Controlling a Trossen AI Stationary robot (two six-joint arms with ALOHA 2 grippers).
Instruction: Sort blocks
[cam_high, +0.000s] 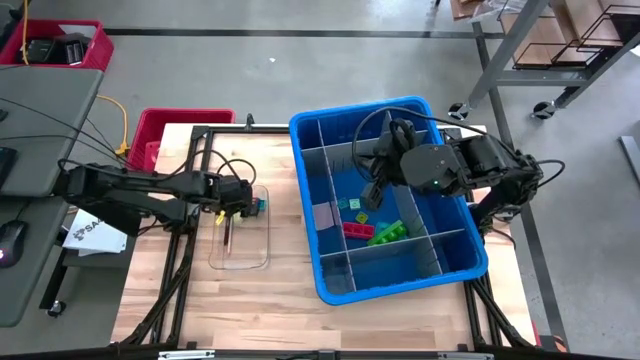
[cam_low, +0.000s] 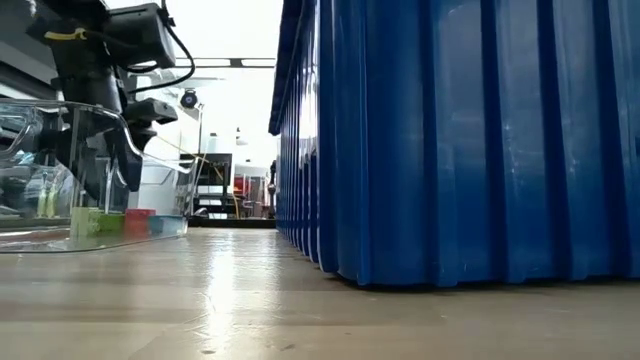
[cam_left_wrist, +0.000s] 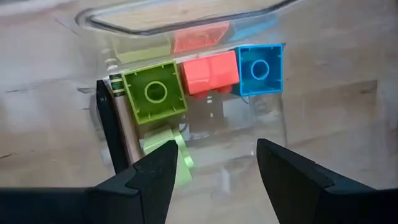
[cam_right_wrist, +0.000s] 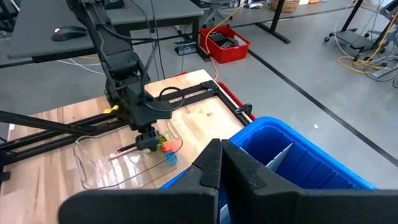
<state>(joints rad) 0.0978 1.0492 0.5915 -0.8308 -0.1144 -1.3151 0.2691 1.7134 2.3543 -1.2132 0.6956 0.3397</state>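
Note:
A green block (cam_left_wrist: 153, 93), a red block (cam_left_wrist: 209, 71) and a blue block (cam_left_wrist: 259, 68) stand in a row on the floor of a clear tray (cam_high: 240, 258), at its far end. My left gripper (cam_left_wrist: 214, 167) hangs open over the tray, pointing down, just short of this row and touching nothing. The low view shows the same blocks (cam_low: 120, 221) behind the tray wall. More blocks, pink (cam_high: 323, 213), teal (cam_high: 350, 203), red (cam_high: 357, 230) and green (cam_high: 388, 232), lie in the blue bin (cam_high: 330, 285). My right gripper (cam_right_wrist: 221, 163) is shut and held high over the bin.
Grey divider panels (cam_high: 400, 210) split the bin into compartments. A thin dark stick (cam_high: 228, 236) lies in the clear tray. Black frame rails (cam_high: 195, 180) run along the table's left part. A red crate (cam_high: 165, 128) sits at the table's far left corner.

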